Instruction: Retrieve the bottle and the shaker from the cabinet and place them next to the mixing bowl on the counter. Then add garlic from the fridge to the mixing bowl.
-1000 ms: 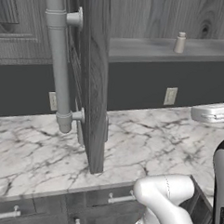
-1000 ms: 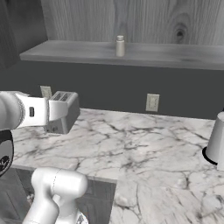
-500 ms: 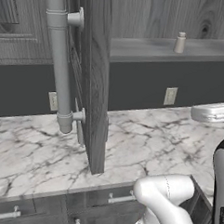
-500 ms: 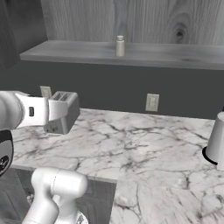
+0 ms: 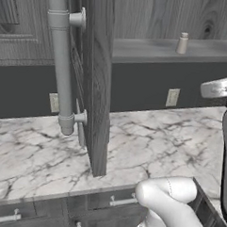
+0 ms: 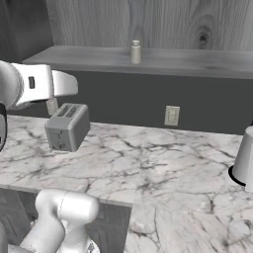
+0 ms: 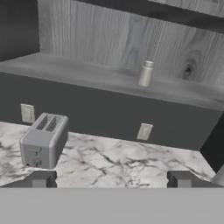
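A small pale shaker stands upright on the open cabinet's lower shelf. My gripper is open with nothing between its fingers. It hangs above the marble counter, in front of and below the shelf, well short of the shaker. My hand's white body is at the right edge of the left base view. The bottle, the mixing bowl, the garlic and the fridge are out of view.
The cabinet door stands swung open over the counter, with a long grey bar handle. A grey toaster sits on the counter at the left. A grey cylindrical vessel stands at the right edge. Wall outlets sit under the shelf.
My hand has risen toward the shelf's height. The shaker, toaster and door have not moved. The gripper stays open.
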